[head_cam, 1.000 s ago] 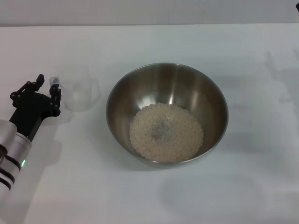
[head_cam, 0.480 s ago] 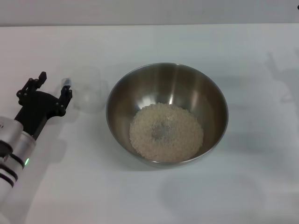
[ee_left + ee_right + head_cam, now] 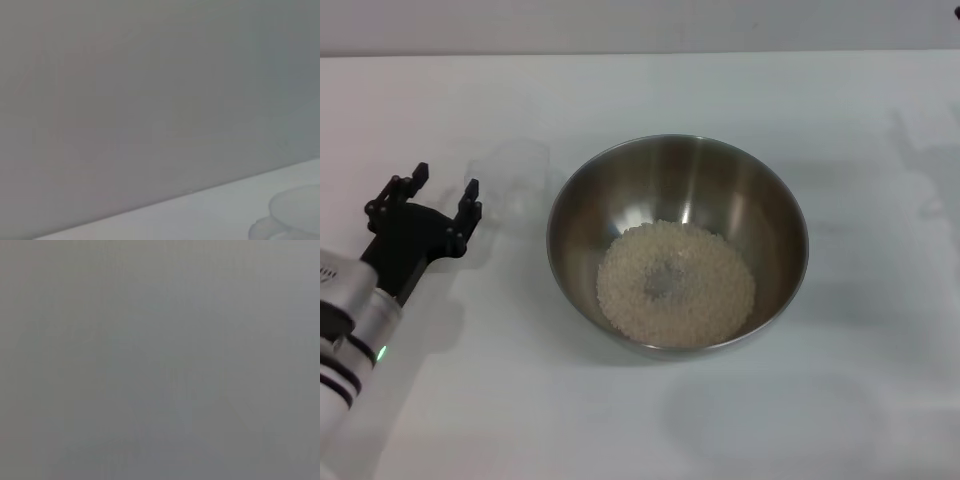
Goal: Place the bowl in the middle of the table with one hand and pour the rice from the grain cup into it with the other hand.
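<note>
The steel bowl [image 3: 760, 200] stands in the middle of the white table [image 3: 640, 90] and holds a round heap of rice [image 3: 675, 283]. The clear grain cup [image 3: 510, 178] stands upright and empty just left of the bowl; part of it and its handle also show in the left wrist view [image 3: 295, 212]. My left gripper [image 3: 446, 182] is open, low over the table left of the cup. One fingertip [image 3: 472, 190] is right at the cup's left side; I cannot tell if it touches. My right gripper is out of view.
Only faint shadows lie on the white tabletop to the right of and in front of the bowl. The right wrist view shows only a plain grey blur.
My left gripper has moved right and a little nearer. The cup has shifted right with it, closer to the bowl. The bowl and rice have not moved.
</note>
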`<state>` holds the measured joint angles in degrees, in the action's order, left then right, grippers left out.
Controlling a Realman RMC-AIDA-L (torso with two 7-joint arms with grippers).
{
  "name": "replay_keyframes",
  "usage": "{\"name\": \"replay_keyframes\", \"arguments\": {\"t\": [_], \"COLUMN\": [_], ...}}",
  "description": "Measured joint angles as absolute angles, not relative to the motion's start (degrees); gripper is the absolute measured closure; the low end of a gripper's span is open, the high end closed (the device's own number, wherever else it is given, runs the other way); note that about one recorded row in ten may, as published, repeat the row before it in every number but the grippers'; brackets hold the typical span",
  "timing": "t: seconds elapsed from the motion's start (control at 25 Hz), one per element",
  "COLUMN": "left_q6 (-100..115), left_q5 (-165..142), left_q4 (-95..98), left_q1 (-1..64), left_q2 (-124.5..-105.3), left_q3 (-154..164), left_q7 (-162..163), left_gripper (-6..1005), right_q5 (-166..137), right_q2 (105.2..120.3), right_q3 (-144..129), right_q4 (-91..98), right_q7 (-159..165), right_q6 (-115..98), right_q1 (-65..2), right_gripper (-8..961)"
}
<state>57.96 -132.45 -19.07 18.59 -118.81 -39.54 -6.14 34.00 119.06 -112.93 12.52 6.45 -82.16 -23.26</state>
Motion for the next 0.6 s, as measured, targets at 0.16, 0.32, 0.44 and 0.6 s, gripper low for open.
{"name": "replay_keyframes", "arguments": {"t": [0.16,0.32,0.44,0.6], "left_q6": [60.7,64.05,67.82,74.25], "left_q5": [-132.45,-132.45,-132.45,-132.25], "left_q4": [-19.09,-18.29,-16.98,-15.73], "left_q1": [17.28,15.8,15.13,14.81], "left_q2": [-118.74,-118.61,-118.56,-118.61], "left_q3": [-39.3,-38.71,-38.42,-39.02], "left_q7": [-5.55,-1.85,2.0,7.71], "left_gripper": [375,366,359,350], "right_q5": [34.01,34.02,34.02,34.02], "right_q2": [118.97,118.94,118.86,119.08], "right_q3": [-112.93,-112.91,-112.49,-112.56], "right_q4": [12.47,12.47,12.48,12.46], "right_q7": [6.27,6.09,6.08,6.49], "right_q6": [-82.09,-82.06,-82.03,-81.93], "right_q1": [-23.48,-23.64,-23.67,-22.88], "right_gripper": [136,136,136,136]}}
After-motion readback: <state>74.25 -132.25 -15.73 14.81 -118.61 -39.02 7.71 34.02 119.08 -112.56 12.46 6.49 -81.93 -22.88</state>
